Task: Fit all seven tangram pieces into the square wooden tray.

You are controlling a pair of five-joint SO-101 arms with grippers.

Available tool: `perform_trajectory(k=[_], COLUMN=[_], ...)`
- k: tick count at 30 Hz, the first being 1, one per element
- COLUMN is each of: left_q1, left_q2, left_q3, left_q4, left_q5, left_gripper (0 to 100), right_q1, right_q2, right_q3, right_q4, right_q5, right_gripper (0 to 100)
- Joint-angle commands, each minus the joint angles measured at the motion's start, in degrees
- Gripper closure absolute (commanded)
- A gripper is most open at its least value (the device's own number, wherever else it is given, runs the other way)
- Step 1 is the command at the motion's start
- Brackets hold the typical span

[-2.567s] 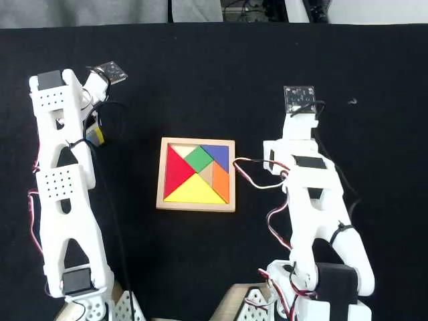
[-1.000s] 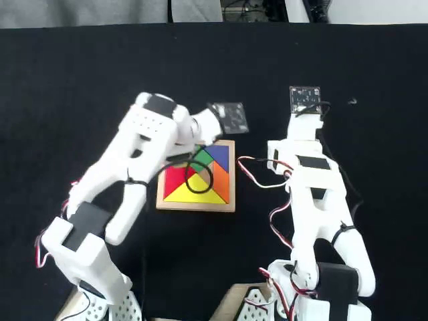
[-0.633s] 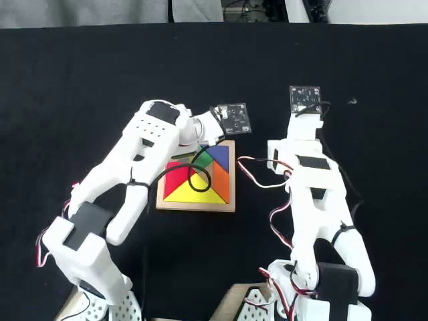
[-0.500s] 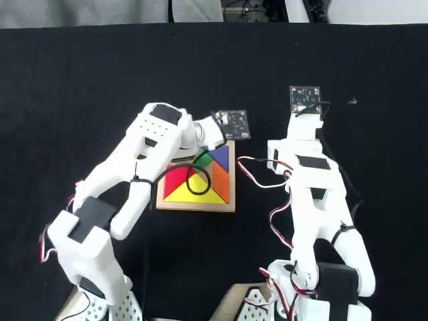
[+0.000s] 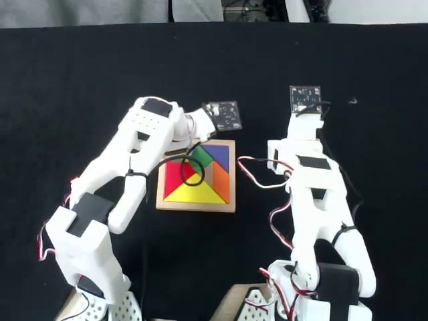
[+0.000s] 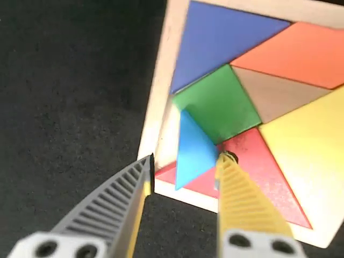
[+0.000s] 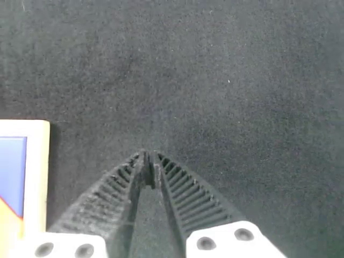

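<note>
The final piece is going in: the light-blue triangle leans tilted in the tray's far-left gap, overlapping the red piece. The left end effector straddles it, jaws apart, apparently gripping nothing; pressing it flat seems next. The right end effector hangs closed.

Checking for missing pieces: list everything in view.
Cloth: one, black, tabletop.
Tray: one, wooden, centre.
Red triangle: one, red, in tray.
Yellow triangle: one, yellow, in tray.
Navy triangle: one, navy, in tray.
Tan triangle: one, tan, in tray.
Square: one, green, in tray.
Slanted piece: one, orange, in tray.
Light blue triangle: one, light blue, tilted in tray corner.
Arms: two, white, flanking tray.
Left claw: one, grey and yellow, open around it.
Right claw: one, grey, shut above cloth.
</note>
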Motion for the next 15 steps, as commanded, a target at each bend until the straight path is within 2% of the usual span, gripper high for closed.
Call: perform_trajectory(k=[1,15], left_q1=[-0.31,-3.82], left_q2=[-0.44,2.9], left_q3=[-3.74,-4.0], left_q4=[-0.53,-0.18], left_q5=[-0.44,-3.25], left_gripper=[80,80], right_q1=[0.53,0.53], right_q2=[-0.48,-0.48], right_q3=[-0.84,-0.84], right_q4=[-1.23,-1.23], right_q5=[0.35,0.44], right_gripper=[98.7,98.7])
